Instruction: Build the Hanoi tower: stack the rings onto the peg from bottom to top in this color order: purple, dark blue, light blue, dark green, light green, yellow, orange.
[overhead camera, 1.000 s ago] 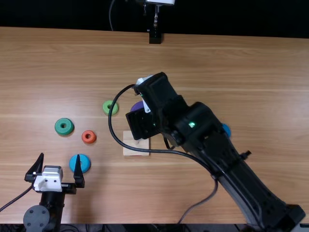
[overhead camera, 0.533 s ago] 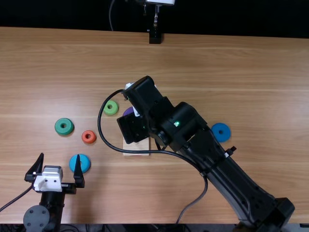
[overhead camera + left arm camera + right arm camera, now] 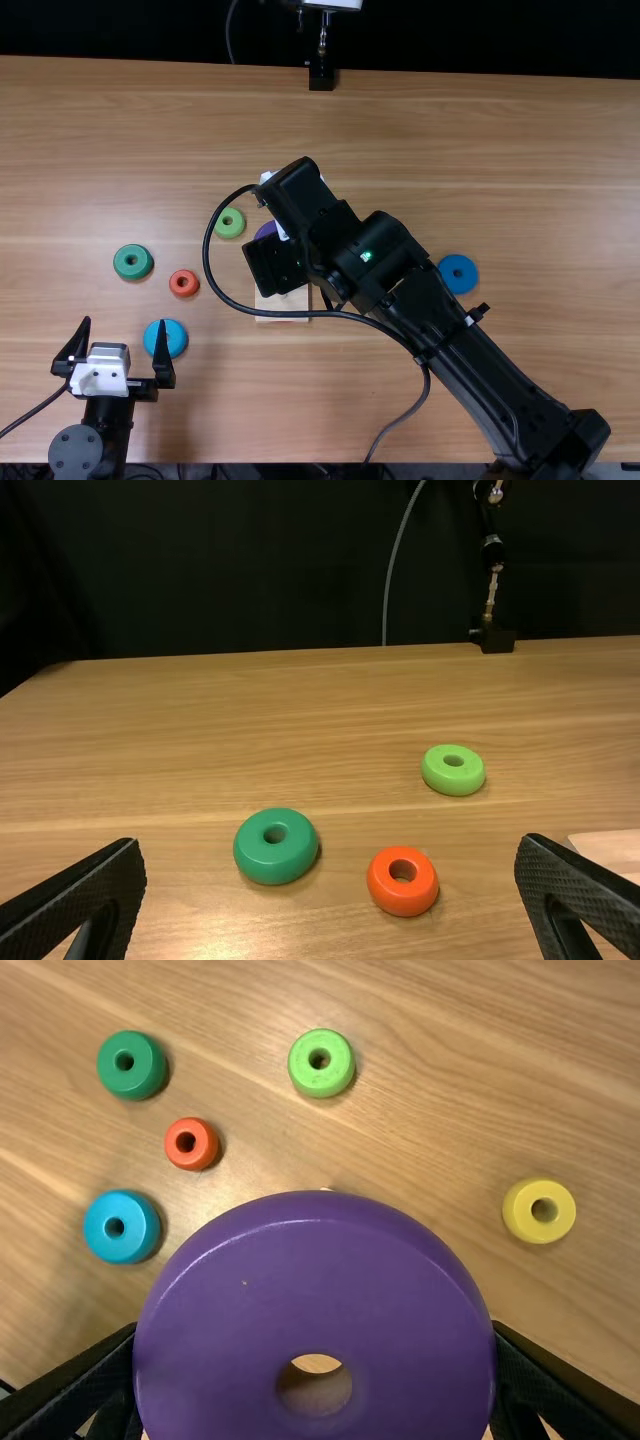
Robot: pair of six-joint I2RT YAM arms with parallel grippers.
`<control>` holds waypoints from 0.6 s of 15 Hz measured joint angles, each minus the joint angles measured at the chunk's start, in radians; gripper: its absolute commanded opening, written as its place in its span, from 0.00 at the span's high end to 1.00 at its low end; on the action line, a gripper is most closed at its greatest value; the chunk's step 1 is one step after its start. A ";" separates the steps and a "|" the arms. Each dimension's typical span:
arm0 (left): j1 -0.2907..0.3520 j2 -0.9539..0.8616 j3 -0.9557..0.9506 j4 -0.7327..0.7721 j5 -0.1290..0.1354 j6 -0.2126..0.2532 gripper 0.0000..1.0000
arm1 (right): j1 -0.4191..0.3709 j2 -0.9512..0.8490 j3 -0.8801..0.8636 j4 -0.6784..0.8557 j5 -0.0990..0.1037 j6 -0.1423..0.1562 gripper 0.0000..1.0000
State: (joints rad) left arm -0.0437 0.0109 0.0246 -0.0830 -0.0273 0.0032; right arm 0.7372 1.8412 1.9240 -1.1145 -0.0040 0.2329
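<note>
On tbl (image 3: 480, 130): 4 rings (image 3: 121, 262) L of base (image 3: 266, 302), 2 rings (image 3: 447, 273) to its R.

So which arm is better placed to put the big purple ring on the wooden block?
The right, I'd say: its gripper holds the purple ring close by the wooden block. The left gripper stands open and empty, farther off near the table's front edge.

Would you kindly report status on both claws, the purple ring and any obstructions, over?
Right claw shut on purple ring. Left claw open, empty. Light blue ring close by left claw; right arm partly covers pale base.
</note>
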 measured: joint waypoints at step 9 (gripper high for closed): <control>0.000 0.000 0.000 0.000 0.000 0.001 0.00 | 0.000 0.075 0.000 0.000 0.000 0.001 1.00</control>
State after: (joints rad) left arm -0.0437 0.0109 0.0242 -0.0834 -0.0269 0.0040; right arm 0.7372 1.9160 1.9240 -1.1141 -0.0036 0.2340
